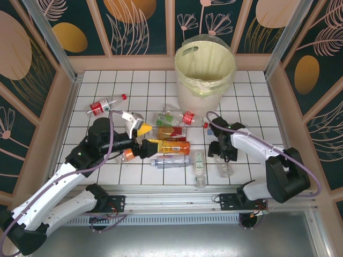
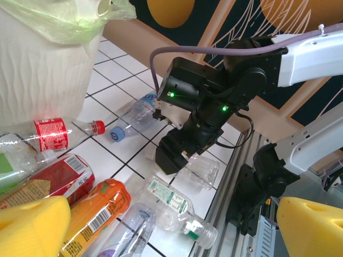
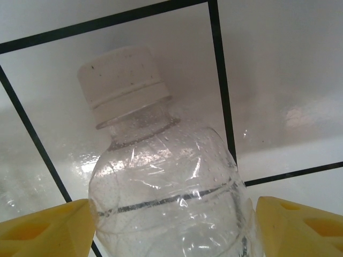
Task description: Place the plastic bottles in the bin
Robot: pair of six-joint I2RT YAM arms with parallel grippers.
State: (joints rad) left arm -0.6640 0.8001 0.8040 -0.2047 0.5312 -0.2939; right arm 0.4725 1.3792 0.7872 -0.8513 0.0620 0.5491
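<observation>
Right up against the right wrist lens, a clear bottle (image 3: pixel 166 176) with a white cap is being bracketed by the right gripper (image 3: pixel 171 227). Its yellow fingers (image 3: pixel 48 230) are being kept spread, one at each side of the bottle, and the plastic isn't being dented at all. The bottle is being left lying on the white tiled table (image 3: pixel 278 64), at the near right of it, just right of the main pile.

Biggest thing next: the bin (image 1: pixel 193 99), lined with a pale yellow-green bag, is being kept upright at the far middle of the table, close to the back wall.

Then the left gripper (image 1: pixel 136 126), which is being held over the left end of the pile with its pads (image 2: pixel 32 225) wide apart, above the bottles.

The plastic bottles (image 1: pixel 172 140) are mostly being left bunched on the tiles mid-table, in front of the bin. An orange bottle (image 1: pixel 174 145) is lying among them on its side. A red-labelled bottle (image 1: pixel 104 106) is being left alone at the far left, well apart from the rest. A blue-capped bottle (image 2: pixel 134 115) is lying near the bin's foot.
</observation>
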